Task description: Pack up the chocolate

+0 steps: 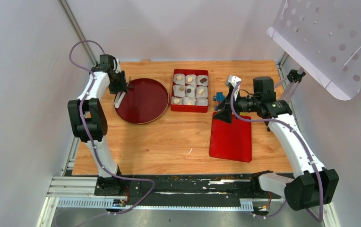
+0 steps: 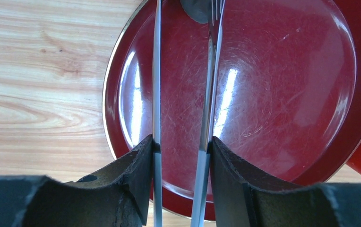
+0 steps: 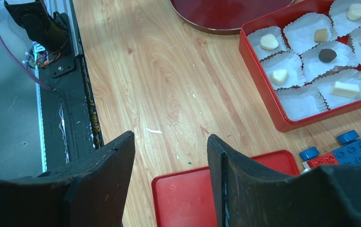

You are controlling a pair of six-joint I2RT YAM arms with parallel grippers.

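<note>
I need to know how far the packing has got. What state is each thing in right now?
Red box: open, lid off.
Lid: lying flat on the table beside the box.
Chocolates: sitting in paper cups inside the box.
Corner paper cup: empty.
Round plate: one dark chocolate still on it.
Left claw: shut on tongs, over the plate.
Right claw: open, holding nothing.

No legible text (any view)
</note>
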